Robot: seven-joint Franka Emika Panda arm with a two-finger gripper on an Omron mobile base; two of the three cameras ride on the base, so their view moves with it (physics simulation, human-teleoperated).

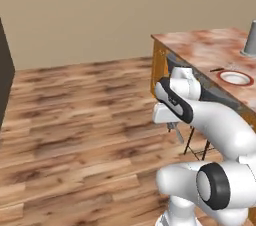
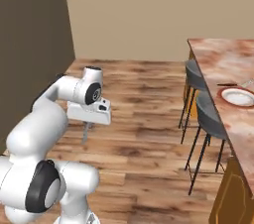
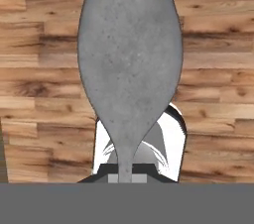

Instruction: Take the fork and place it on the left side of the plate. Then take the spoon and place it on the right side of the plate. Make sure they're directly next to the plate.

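Silver spoon (image 3: 130,64) is hanging bowl-down over wooden floor (image 3: 213,69), clamped in the closed gripper (image 2: 86,134), while the right base view is showing the plate (image 2: 237,97) on the counter (image 2: 223,62).

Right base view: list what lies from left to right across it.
Robot arm → spoon held in the shut gripper → stools → plate on the counter.
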